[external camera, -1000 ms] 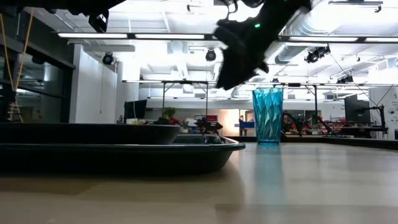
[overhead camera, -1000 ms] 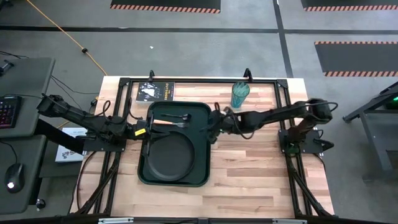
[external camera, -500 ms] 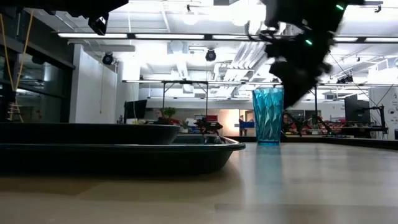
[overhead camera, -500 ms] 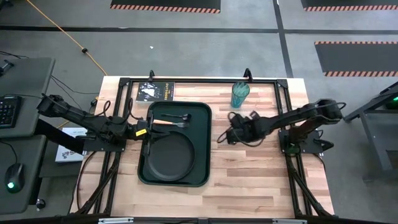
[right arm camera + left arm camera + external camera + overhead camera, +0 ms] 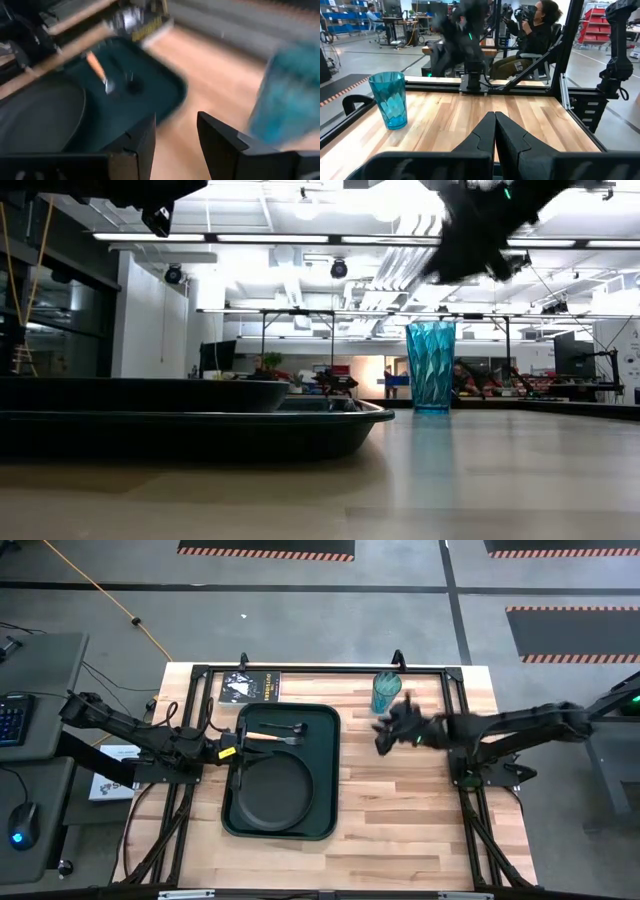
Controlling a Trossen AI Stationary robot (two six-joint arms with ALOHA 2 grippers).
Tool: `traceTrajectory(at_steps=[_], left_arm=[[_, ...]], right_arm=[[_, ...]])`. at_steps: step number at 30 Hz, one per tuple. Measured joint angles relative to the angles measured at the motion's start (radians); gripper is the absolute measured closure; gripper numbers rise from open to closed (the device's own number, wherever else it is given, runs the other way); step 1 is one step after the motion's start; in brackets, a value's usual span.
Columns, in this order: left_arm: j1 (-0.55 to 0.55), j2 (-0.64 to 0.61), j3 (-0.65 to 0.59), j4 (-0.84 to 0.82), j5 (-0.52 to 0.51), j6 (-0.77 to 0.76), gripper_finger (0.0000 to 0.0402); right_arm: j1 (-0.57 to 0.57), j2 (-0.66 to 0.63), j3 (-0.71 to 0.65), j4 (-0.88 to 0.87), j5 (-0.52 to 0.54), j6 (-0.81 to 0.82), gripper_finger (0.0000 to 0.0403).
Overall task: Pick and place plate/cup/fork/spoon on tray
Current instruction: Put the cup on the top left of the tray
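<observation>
The dark green tray (image 5: pixel 325 802) lies mid-table with the black plate (image 5: pixel 272 790) on its near part. The tan-handled fork (image 5: pixel 260 738) and the dark spoon (image 5: pixel 290 727) lie on its far part. The teal cup (image 5: pixel 386 692) stands upright on the table at the far right, also in the low view (image 5: pixel 432 366). My right gripper (image 5: pixel 385 733) is open and empty, in the air between tray and cup; its wrist view shows the fork (image 5: pixel 97 70) and the cup (image 5: pixel 285 95). My left gripper (image 5: pixel 237 758) is shut at the tray's left rim. My left gripper stands shut over the tray's left rim (image 5: pixel 232 775); I cannot tell whether it touches it.
A black booklet (image 5: pixel 250 687) lies at the table's far left. A dark metal frame (image 5: pixel 300 670) runs along the table's far edge. Bare wood lies to the right of the tray. A person (image 5: pixel 535 35) sits beyond the table's right side.
My right gripper has gone from the tray's right rim toward the table's right and far edges, nearer the cup, and has risen. The things on the tray and the cup have kept still.
</observation>
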Motion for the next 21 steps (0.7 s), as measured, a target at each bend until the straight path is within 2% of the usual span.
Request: traceTrajectory(at_steps=[3,9,12,15,21], left_arm=[[0.0,0.0,0.0,0.0,0.0,0.0,0.0402],[0.0,0.0,0.0,-0.001,-0.001,0.0,0.0401],[0.0,0.0,0.0,-0.001,-0.001,-0.001,0.0402],[0.0,0.0,0.0,-0.001,-0.001,-0.001,0.0401],[0.0,0.0,0.0,-0.001,-0.001,-0.001,0.0401]], right_arm=[[-0.081,-0.006,0.141,-0.087,-0.056,-0.172,0.0266],[-0.24,0.159,0.445,-0.497,-0.105,-0.243,0.0266],[-0.309,0.262,0.535,-0.626,-0.19,-0.254,0.0266],[-0.355,0.359,0.586,-0.678,-0.242,-0.314,0.0266],[-0.404,0.484,0.68,-0.697,-0.249,-0.406,0.0251]])
